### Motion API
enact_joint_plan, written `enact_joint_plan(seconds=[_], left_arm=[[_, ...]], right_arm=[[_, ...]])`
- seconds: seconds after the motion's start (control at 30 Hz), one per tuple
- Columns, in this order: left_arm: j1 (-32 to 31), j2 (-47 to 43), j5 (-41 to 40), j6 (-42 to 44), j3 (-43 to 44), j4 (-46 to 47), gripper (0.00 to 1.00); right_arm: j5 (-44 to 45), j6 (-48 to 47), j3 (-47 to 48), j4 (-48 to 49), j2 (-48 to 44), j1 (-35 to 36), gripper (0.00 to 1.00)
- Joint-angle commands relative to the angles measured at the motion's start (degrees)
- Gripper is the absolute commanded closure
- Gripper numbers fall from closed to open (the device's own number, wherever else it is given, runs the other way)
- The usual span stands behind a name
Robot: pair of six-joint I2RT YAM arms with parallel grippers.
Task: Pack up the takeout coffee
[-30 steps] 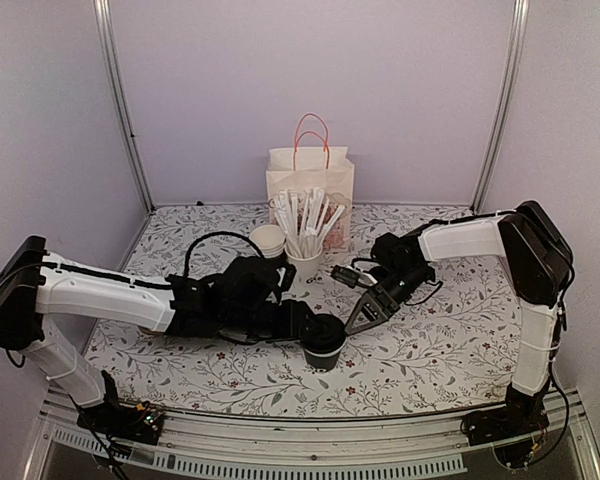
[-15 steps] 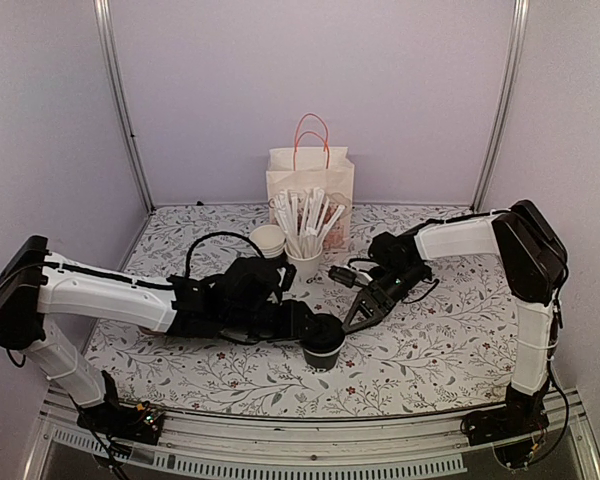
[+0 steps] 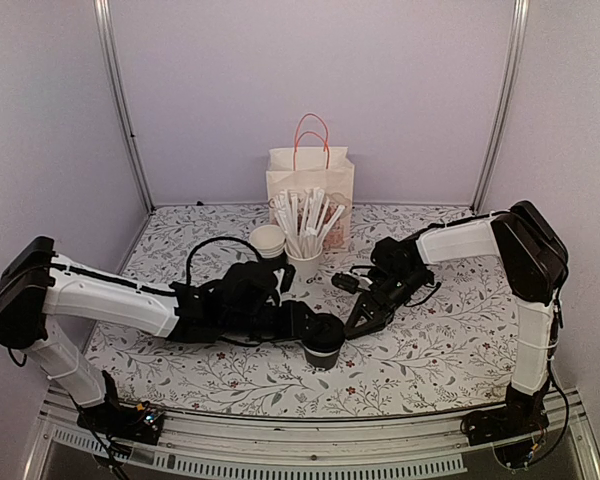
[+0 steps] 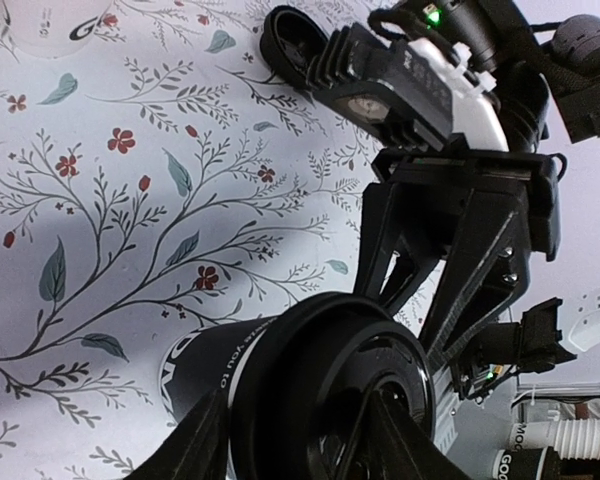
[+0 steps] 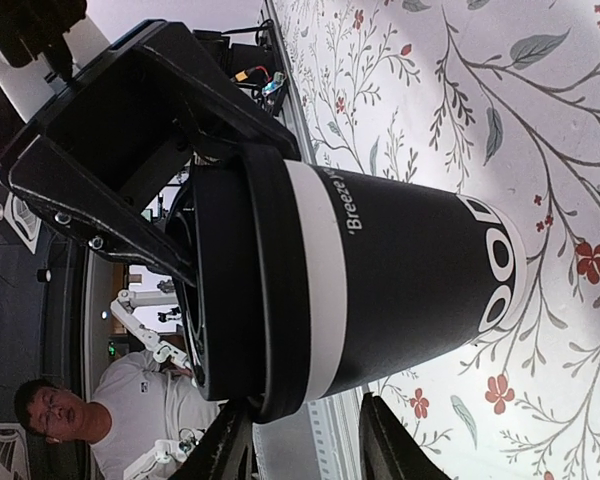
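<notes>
I see a paper bag at the back of the flowered table, a cup of wrapped sticks and stacked cups.

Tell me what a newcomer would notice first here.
Both arms meet at the black lidded coffee cup near the front centre of the floral table: the left gripper at its left side, the right gripper at its right. Behind it stand a white cup of wrapped sticks and, by the back wall, a paper bag with orange handles.
</notes>
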Motion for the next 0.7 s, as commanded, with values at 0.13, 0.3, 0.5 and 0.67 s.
enact_joint_plan(seconds=[0.13, 0.3, 0.5, 0.67], left_arm=[[-1.53, 3.69, 5.28, -3.42, -7.04, -1.23, 0.54], [-1.69, 1.76, 3.52, -0.34, -4.70, -1.09, 0.49], [-1.66, -1.40, 1.16, 2.86, -1.51, -2.38, 0.43], [-1.62, -2.81, 0.40, 4.41, 0.71, -4.54, 0.37]], right_arm=[[6.91, -4.55, 0.38, 1.32, 3.50, 0.86, 0.63], [2.30, -8.39, 3.05, -1.79, -0.29, 0.90, 0.58], [1.47, -11.30, 3.86, -4.10, -3.56, 0.90, 0.53], [1.80, -12.01, 4.18, -4.72, -4.44, 0.90, 0.50]])
